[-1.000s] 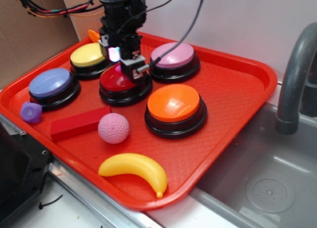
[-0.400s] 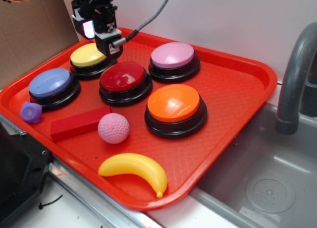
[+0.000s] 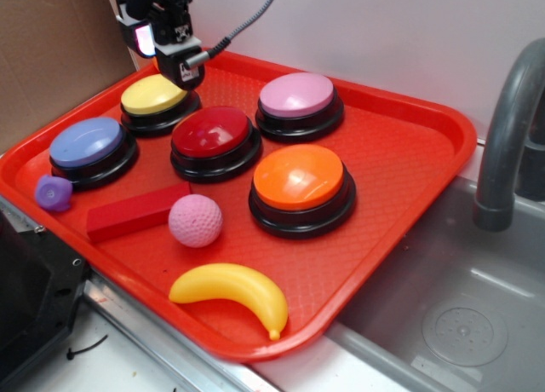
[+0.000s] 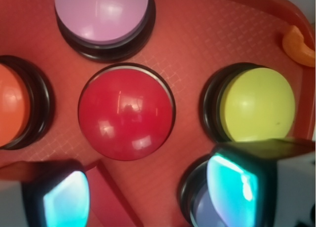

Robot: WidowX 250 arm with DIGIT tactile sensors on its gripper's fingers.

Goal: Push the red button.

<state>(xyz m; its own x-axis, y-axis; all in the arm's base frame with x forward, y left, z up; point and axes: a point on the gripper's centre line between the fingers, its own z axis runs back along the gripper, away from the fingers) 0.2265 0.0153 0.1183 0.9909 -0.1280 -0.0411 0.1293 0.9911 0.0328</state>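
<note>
Red button (image 3: 211, 133) dome up, round, untouched; jaws raised over red button's edge, spread apart.

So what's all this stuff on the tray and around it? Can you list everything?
red button: 1, dark red, tray middle
yellow button: 1, yellow, back left
pink button: 1, pink, back
orange button: 1, orange, right of centre
blue button: 1, blue, left
block: 1, red, front left
ball: 1, pink, beside block
banana: 1, yellow, front
small toy: 1, purple, left edge
tray: 1, red
faucet: 1, grey, right
sink: 1, grey, right
pincer: 1, black, above red button's edge
</note>
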